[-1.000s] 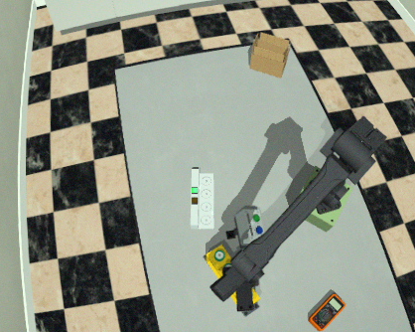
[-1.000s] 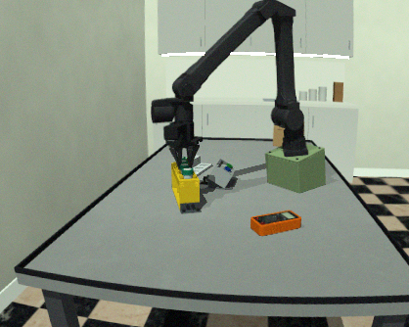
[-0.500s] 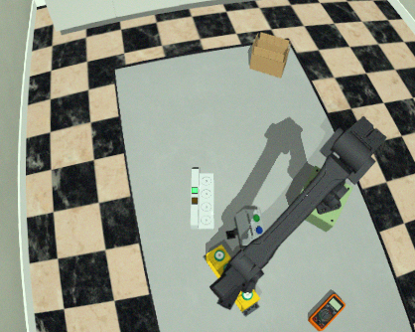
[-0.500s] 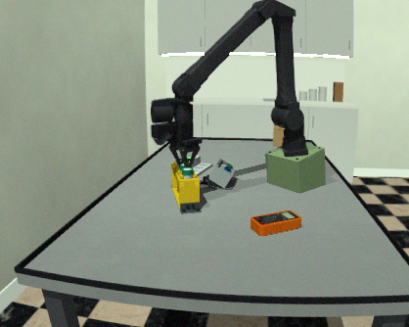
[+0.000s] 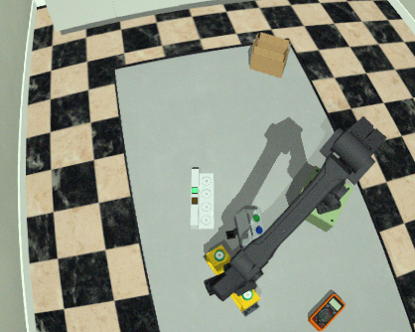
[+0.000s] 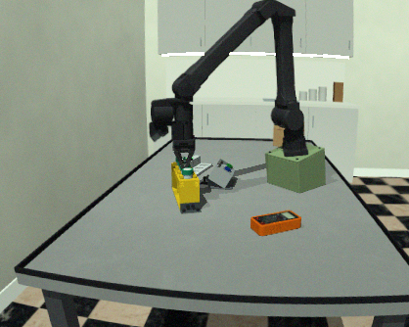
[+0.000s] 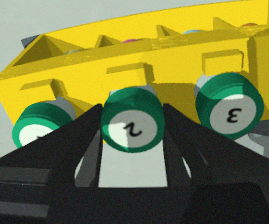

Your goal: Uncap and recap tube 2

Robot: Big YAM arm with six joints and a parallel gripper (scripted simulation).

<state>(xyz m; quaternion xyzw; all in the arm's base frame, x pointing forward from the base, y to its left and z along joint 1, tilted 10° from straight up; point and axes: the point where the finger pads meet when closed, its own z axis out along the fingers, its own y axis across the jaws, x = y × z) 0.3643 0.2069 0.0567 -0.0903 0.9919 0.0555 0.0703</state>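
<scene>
The yellow decapping station [image 5: 211,263] [image 6: 188,193] [image 7: 175,70] holds the tubes. My gripper [image 6: 185,163] [image 7: 132,112] is shut on the green cap of tube 2 [image 7: 132,125], which sits over its tube in line with its neighbours. The cap of tube 1 [image 5: 247,294] [image 6: 187,171] [image 7: 42,127] and the cap of tube 3 [image 7: 231,107] are on. The cap of tube 4 [image 5: 219,254] is on and partly cut off in the wrist view. The white cap tray [image 5: 207,200] shows no cap in its nests. Its green lamp [image 5: 195,190] is lit; the amber lamp [image 5: 195,201] is dark.
The grey key housing with blue CYCLE [image 5: 259,230] [image 6: 227,168] and green READY [image 5: 256,218] stands between the station and the green arm base [image 5: 327,221] [image 6: 296,171]. An orange multimeter [image 5: 327,312] [image 6: 276,223] and a cardboard box [image 5: 269,56] lie farther off.
</scene>
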